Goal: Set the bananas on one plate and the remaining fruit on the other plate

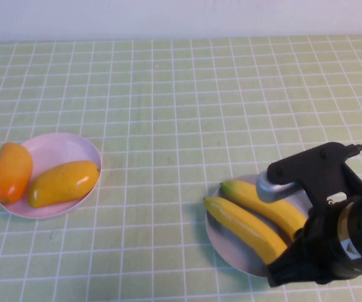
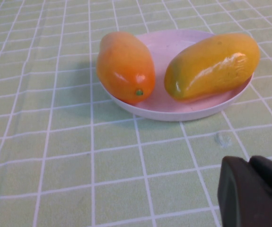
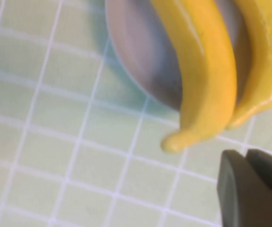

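Two bananas [image 1: 247,228] lie side by side on the grey-blue plate [image 1: 228,248] at the front right; they also show in the right wrist view [image 3: 202,61] on that plate [image 3: 140,52]. The deep orange fruit [image 1: 9,171] and the yellow-orange fruit [image 1: 63,182] lie on the pink-lilac plate [image 1: 61,148] at the left. My right gripper [image 3: 246,158] is shut and empty, just off the bananas' stem ends. My left gripper [image 2: 250,163] is shut and empty, above the cloth near the pink plate [image 2: 169,47]; it is out of the high view.
A green checked cloth [image 1: 181,94] covers the whole table. My right arm [image 1: 322,226] hangs over the near right part of the grey-blue plate and hides the bananas' near ends in the high view.
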`<state>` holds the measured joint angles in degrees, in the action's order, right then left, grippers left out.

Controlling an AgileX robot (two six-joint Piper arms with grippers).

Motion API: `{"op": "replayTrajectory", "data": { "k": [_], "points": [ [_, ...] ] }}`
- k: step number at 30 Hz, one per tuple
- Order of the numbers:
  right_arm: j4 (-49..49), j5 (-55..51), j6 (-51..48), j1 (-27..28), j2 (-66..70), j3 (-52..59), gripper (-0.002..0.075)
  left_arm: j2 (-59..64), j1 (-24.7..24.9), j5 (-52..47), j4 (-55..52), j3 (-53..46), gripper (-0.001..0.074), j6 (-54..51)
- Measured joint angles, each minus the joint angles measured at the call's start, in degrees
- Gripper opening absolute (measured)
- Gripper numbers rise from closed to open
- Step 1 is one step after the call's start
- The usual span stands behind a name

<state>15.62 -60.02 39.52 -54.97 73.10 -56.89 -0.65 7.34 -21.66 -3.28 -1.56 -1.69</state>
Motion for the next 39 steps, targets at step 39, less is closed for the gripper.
{"op": "replayTrajectory", "data": {
  "k": [39],
  "points": [
    [-30.7, 28.3, -56.3, 47.3, -32.4, 23.6, -0.0015, 0.0, 0.0, 0.0, 0.0, 0.0, 0.0003, 0.0]
  ]
}}
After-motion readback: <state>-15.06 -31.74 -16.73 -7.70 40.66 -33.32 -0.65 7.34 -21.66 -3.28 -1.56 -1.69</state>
